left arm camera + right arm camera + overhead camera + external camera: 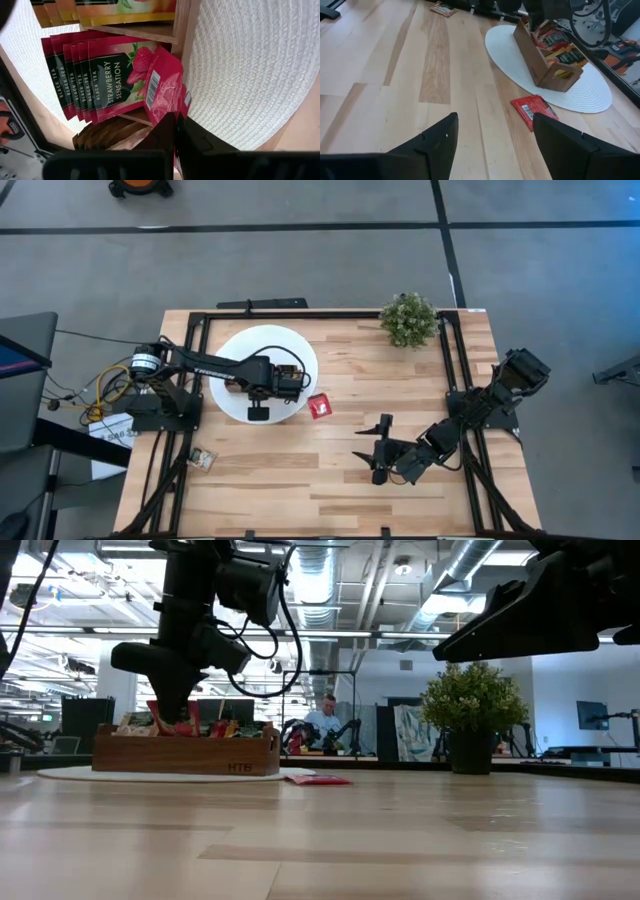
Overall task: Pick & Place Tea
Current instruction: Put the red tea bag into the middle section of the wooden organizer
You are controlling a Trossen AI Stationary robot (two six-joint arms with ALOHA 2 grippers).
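Over the white disc (232, 352) at the table's left side, I am watching my left gripper (176, 131) hanging above the wooden tray (186, 755), its fingers pinched tight on a red sachet (165, 90) at the tray's long side wall. Behind that sachet a row of red strawberry sachets (95, 82) is standing on edge in one compartment, and orange-yellow sachets (105, 10) are filling the compartment next to it. From table height I am seeing the tray sitting on the disc with sachet tops poking above its rim.

Another red sachet (320, 406) is lying flat on the bare wood just beside the disc's edge, on the side toward my right arm; in the right wrist view that sachet (535, 110) is sitting between the disc and the spread fingers. One more small sachet (203, 460) is lying near the table's front left corner.

My right gripper (381, 448) is waiting over the wood right of centre, jaws spread wide and holding nothing. A potted plant (408, 319) is standing at the back edge, well apart from both grippers.
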